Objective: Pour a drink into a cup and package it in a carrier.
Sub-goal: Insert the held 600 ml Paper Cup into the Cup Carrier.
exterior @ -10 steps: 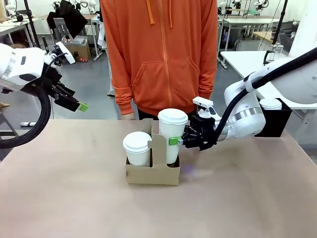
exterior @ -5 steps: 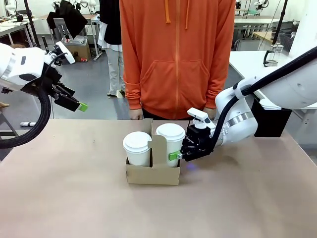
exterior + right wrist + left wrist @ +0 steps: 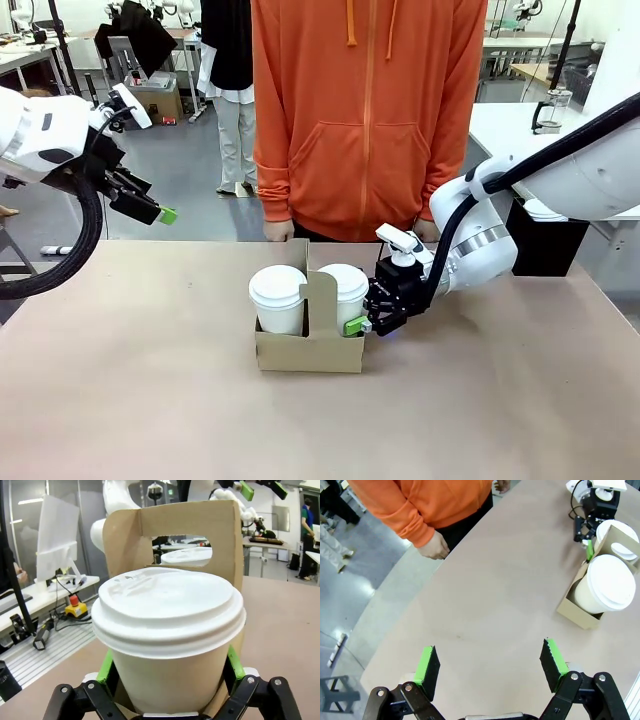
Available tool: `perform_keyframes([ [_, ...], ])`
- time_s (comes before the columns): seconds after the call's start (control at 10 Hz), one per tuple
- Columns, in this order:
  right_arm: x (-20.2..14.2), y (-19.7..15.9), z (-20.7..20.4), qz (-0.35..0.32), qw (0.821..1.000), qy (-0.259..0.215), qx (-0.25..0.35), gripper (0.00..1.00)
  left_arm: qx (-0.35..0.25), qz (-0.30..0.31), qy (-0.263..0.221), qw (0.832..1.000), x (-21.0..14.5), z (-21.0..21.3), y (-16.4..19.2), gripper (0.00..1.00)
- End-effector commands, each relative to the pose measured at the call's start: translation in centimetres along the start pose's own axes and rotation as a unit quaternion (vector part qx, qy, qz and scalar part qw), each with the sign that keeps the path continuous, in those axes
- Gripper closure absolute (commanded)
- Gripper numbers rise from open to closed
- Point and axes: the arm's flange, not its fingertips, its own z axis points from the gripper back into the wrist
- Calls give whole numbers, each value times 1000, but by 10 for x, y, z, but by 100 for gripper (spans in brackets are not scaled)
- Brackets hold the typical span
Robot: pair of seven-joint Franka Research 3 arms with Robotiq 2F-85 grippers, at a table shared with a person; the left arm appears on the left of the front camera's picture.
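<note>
The brown cardboard carrier (image 3: pixel 310 352) stands mid-table with its handle tab upright. The cup (image 3: pixel 343 283), white with a lid, sits low in its right slot. Another lidded cup (image 3: pixel 277 286) fills the left slot. My right gripper (image 3: pixel 362 314) is open around the cup, its green pads just off the cup (image 3: pixel 167 630) on both sides, the carrier tab (image 3: pixel 220 525) behind. My left gripper (image 3: pixel 160 212) hangs open and empty high at the left; under the left gripper (image 3: pixel 490 662) is bare table, the carrier (image 3: pixel 577 615) off to its right. The lid hides the drink.
A person in an orange hoodie (image 3: pixel 365 110) stands at the far edge, both hands low near the table. A black box (image 3: pixel 548 245) sits at the right behind my right arm. A small glass carafe (image 3: pixel 546 112) stands on a white table at the back right.
My right gripper came down with the cup into the carrier's right slot, then its jaws opened off it. The person shifted right. The left arm stayed still.
</note>
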Motion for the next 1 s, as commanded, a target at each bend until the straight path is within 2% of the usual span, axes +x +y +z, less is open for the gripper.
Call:
perform_keyframes([
  [0.0,9,5,1,26,999,32,-2,0,-2,4,0,1000,0,-1,0,0],
  [0.3,27,14,30,51,997,38,-44,0,-2,4,0,1000,0,-1,0,0],
  [0.6,40,26,61,42,995,61,-72,0,-2,4,0,1000,0,-1,0,0],
  [0.8,51,37,90,16,988,84,-125,0,-2,4,0,1000,0,-1,0,0],
  [0.9,64,54,113,-20,978,102,-181,0,-2,4,0,1000,0,-1,0,0],
])
